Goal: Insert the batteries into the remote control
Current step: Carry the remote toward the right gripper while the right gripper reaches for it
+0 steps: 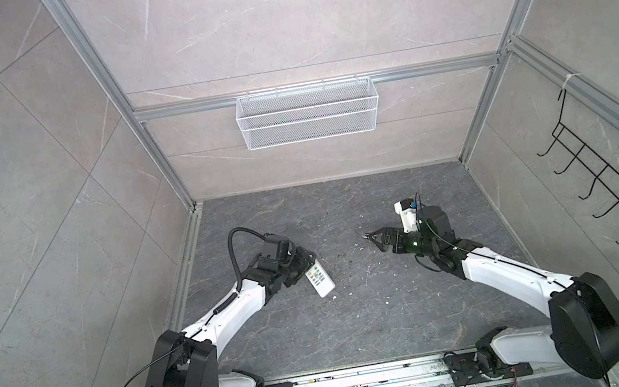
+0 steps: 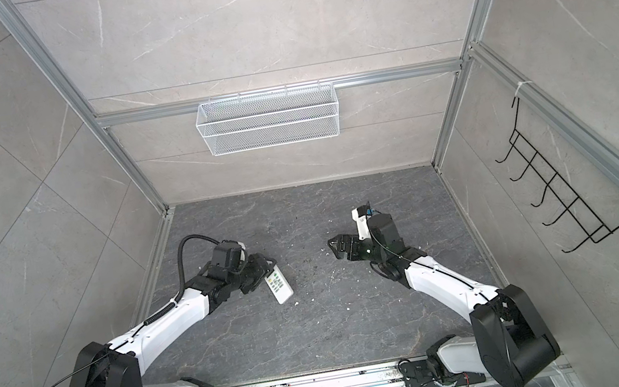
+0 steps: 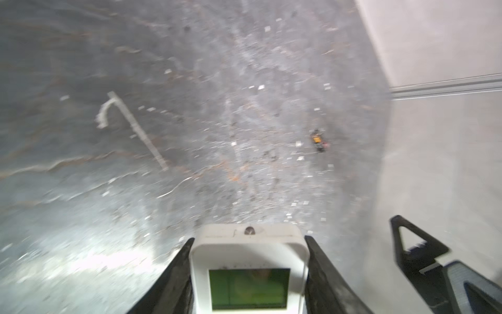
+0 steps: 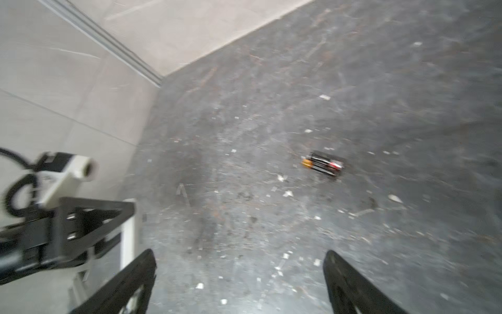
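White remote control (image 3: 248, 261) between left fingers (image 3: 173, 280)

No word, brand, number or sign can be read in any view. The remote (image 3: 248, 261), seen in both top views toward 9 o'clock from the middle of the tabletop (image 1: 361, 321), has a green screen (image 3: 249, 288) crossed by faint lines with no legible digits, and its buttons (image 1: 318, 278) are too small to show any marking. The batteries (image 4: 324, 164) carry orange and red patches on black, but the blur leaves no letter of a label to make out.
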Action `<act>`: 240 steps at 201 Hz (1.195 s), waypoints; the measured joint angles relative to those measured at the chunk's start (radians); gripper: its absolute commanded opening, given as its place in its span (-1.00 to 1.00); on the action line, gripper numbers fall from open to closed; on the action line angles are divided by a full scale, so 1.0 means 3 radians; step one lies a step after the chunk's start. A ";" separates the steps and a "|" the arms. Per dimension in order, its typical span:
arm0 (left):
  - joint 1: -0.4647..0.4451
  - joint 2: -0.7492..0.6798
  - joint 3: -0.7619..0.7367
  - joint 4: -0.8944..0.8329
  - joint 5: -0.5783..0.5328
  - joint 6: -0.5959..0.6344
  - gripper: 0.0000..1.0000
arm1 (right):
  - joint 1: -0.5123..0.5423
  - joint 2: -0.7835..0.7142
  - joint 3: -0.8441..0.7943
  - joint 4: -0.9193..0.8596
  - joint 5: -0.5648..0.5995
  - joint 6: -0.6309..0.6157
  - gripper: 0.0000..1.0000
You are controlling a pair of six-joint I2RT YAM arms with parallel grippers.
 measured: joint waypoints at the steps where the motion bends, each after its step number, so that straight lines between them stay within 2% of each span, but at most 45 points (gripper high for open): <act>1: 0.0005 0.0000 -0.0003 0.0014 0.0011 -0.0001 -0.48 | 0.0000 0.0001 0.0001 0.0008 -0.0024 0.0017 0.90; 35: 0.0113 -0.0003 -0.0051 0.0753 0.0495 -0.0120 -0.54 | 0.0036 0.0142 0.0031 0.0570 -0.0722 0.0790 0.91; 97: 0.0131 -0.0003 -0.0058 0.1731 0.0951 -0.0556 -0.56 | 0.0272 0.0685 0.0305 0.1466 -0.1338 0.1752 0.92; 144: 0.0131 0.0003 -0.0060 0.2113 0.1170 -0.0834 -0.56 | 0.0342 0.0895 0.0381 0.1893 -0.1475 0.2093 0.95; 175: 0.0131 0.0070 -0.0060 0.2369 0.1264 -0.0994 -0.56 | 0.0409 0.1118 0.0398 0.2340 -0.1507 0.2382 0.89; 214: 0.0131 0.0248 -0.0060 0.2611 0.1336 -0.1160 -0.56 | 0.0500 0.1266 0.0448 0.2560 -0.1522 0.2548 0.72; 240: 0.0131 0.0323 -0.0060 0.2698 0.1389 -0.1232 -0.56 | 0.0534 0.1268 0.0535 0.2608 -0.1521 0.2567 0.45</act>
